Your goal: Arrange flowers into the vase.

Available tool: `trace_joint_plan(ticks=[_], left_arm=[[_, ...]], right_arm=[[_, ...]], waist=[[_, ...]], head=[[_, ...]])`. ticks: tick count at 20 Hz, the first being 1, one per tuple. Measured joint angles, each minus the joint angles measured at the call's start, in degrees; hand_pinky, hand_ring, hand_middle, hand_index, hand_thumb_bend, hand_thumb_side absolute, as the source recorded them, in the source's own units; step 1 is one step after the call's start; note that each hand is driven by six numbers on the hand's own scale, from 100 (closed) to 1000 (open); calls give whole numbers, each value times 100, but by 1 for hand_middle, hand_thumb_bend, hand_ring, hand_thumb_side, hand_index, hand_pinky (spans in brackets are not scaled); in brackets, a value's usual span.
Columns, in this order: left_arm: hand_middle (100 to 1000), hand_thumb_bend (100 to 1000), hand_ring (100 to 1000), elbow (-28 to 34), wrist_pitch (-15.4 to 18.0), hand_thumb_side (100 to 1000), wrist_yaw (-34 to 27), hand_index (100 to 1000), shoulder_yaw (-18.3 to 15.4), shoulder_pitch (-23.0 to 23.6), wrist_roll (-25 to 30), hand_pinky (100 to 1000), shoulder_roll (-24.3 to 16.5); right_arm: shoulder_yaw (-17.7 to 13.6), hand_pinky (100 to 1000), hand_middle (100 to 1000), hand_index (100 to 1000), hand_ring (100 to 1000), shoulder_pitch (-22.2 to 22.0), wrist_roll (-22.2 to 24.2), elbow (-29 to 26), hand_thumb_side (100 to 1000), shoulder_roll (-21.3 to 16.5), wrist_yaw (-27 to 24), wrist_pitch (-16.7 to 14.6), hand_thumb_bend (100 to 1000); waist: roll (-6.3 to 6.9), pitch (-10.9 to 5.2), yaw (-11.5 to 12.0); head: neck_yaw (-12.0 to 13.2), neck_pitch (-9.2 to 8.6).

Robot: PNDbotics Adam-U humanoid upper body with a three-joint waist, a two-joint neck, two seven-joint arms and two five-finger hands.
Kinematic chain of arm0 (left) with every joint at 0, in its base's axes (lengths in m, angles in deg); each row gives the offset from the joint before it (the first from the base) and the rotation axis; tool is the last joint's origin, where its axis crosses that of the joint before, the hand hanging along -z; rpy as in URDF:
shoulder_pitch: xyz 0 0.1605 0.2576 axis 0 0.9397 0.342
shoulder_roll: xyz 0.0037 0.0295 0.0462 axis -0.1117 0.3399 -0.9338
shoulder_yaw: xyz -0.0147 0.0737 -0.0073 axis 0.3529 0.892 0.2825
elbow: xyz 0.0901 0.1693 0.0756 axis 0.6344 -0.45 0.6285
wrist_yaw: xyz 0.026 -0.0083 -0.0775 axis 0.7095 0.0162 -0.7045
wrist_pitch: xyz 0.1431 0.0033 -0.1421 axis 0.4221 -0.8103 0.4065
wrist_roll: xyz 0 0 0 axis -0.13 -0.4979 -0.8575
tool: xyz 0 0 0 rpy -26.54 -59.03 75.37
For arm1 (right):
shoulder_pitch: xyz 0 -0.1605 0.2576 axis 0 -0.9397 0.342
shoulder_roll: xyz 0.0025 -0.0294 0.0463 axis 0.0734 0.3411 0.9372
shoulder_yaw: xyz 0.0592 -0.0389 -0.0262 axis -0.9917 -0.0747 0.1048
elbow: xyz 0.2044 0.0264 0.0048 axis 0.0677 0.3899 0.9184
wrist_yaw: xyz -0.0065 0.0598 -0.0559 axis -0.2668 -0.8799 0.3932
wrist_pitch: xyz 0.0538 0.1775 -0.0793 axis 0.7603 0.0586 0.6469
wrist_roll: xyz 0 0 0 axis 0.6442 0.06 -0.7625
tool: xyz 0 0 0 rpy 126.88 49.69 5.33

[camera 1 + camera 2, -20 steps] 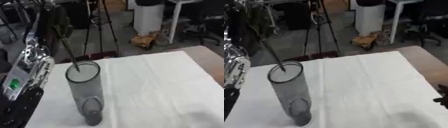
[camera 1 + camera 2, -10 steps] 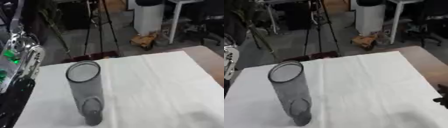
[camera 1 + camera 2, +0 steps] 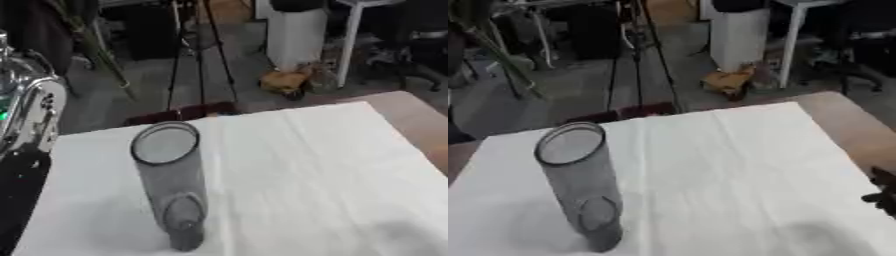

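On the near part of the worktop [image 3: 411, 130], covered by a white cloth [image 3: 297, 170], stands the vase [image 3: 171, 185]: a tall cylinder of smoky, see-through glass, upright, its round mouth open and nothing visible inside. At the right edge, the right hand [image 3: 883, 195] shows only as dark tips, so whether its fingers are apart or together cannot be told. To the left, the left arm [image 3: 26, 130], silver and black, rises out of view with its hand unseen. Farther back, thin green stems [image 3: 96, 50] slant high at the upper left. To do well, the stems should probably come down straight over the narrow mouth, without nudging the tall, tippable glass.
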Motion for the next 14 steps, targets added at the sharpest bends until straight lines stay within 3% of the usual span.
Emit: trace_joint_plan(ticks=[14], left_arm=[[100, 506, 100, 163, 17, 653, -659, 133, -53, 55, 19, 100, 0]], right_arm=[[-1, 660, 389, 707, 964, 0, -6, 0, 560, 0, 0, -2, 469]], waist=[[0, 0, 32]], head=[[-31, 42]])
